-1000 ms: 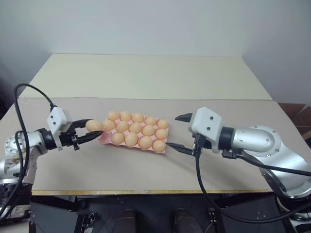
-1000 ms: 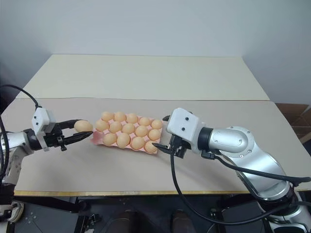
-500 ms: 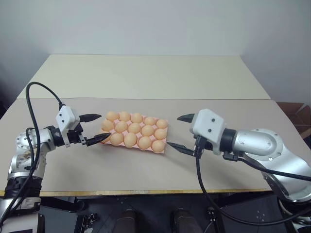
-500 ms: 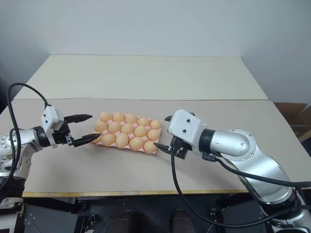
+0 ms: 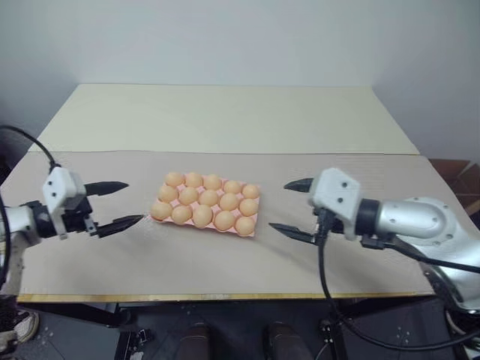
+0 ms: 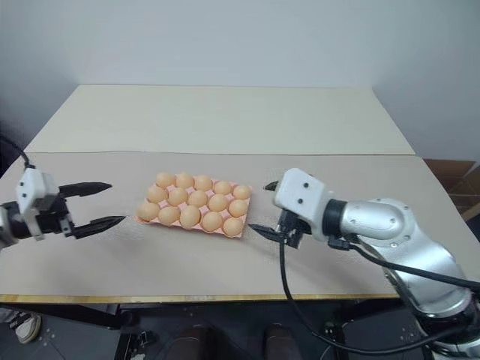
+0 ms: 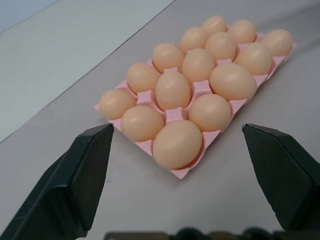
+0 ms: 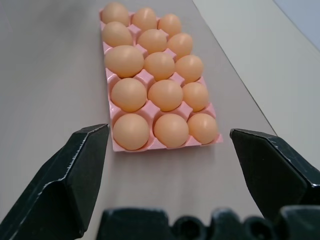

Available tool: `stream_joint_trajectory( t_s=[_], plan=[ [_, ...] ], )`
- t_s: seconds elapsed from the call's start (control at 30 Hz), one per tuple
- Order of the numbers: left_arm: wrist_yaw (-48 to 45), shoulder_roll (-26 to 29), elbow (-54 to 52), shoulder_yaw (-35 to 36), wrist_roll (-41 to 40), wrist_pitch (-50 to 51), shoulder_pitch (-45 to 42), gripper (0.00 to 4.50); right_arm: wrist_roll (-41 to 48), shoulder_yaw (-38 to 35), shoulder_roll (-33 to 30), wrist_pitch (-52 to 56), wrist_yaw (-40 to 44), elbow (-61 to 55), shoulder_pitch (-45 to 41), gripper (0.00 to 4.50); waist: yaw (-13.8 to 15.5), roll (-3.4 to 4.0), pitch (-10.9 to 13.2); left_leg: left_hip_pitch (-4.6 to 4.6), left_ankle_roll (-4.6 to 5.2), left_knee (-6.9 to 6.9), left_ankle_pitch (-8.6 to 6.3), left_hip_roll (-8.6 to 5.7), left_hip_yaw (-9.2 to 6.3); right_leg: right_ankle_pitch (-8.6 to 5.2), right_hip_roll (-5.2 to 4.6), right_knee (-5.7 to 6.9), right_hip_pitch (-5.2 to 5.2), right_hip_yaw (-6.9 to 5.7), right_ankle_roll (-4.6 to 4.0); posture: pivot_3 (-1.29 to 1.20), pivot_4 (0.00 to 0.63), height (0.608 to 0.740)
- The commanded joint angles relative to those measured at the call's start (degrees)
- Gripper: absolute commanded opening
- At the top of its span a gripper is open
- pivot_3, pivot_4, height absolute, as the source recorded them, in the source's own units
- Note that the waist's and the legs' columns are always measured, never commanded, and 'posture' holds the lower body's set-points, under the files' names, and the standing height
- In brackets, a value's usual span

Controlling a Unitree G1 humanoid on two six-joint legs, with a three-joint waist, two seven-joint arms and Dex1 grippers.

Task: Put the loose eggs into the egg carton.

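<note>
Now both end effectors, left (image 5: 112, 204) and right (image 5: 292, 208), gape wide and empty beside the full egg carton (image 5: 252, 229), whose smooth, fragile eggs (image 5: 202, 215) want gentle side grips.

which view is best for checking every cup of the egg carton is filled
The right wrist view: the egg carton lies lengthwise with all fifteen eggs separable. The left wrist view shows it close but crowded at the far end; both eye views show it small.

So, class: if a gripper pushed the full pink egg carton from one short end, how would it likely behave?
The egg carton lies flat on the smooth table, so it would probably slide rather than tip. Every visible cup holds an egg, so it is likely fairly heavy for a thin tray and might flex if lifted by one edge. The eggs stand proud of their cups, so a jolt could rock them.
</note>
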Motion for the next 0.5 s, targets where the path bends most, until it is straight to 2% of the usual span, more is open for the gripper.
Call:
stream_joint_trajectory(
  t_s=[0.03, 0.23, 0.5],
  plan=[
    [-1.2, 2.2, -3.2, 4.6, -2.1, 1.5, 2.2, 4.46, 1.8, -4.6, -3.1, -4.1, 5.2, 0.9, 1.7, 4.50, 0.0, 0.00, 0.0, 0.00, 0.00, 0.00, 0.00, 0.00, 0.02, 0.00, 0.00, -0.01, 0.00, 0.00, 0.00, 0.00, 0.150, 0.740],
    [-2.5, 4.9, -11.8, 15.8, -4.6, 7.6, 12.1, 4.46, 1.8, -9.2, -9.2, -12.0, 15.8, 7.9, 5.9, 4.50, -0.3, 0.00, 0.0, 0.03, 0.00, -0.02, 0.00, 0.05, 0.08, -0.01, 0.02, -0.04, -0.02, 0.05, 0.00, 0.00, 0.150, 0.740],
    [-0.8, 1.3, -23.9, 28.6, -6.0, 13.6, 23.0, 4.46, 1.8, -12.5, -12.7, -17.9, 24.2, 16.1, 7.8, 4.50, -0.3, 0.01, 0.0, 0.24, 0.00, -0.04, 0.00, 0.07, 0.15, -0.01, 0.04, -0.02, 0.11, 0.10, 0.00, 0.00, 0.150, 0.740]
  ],
)
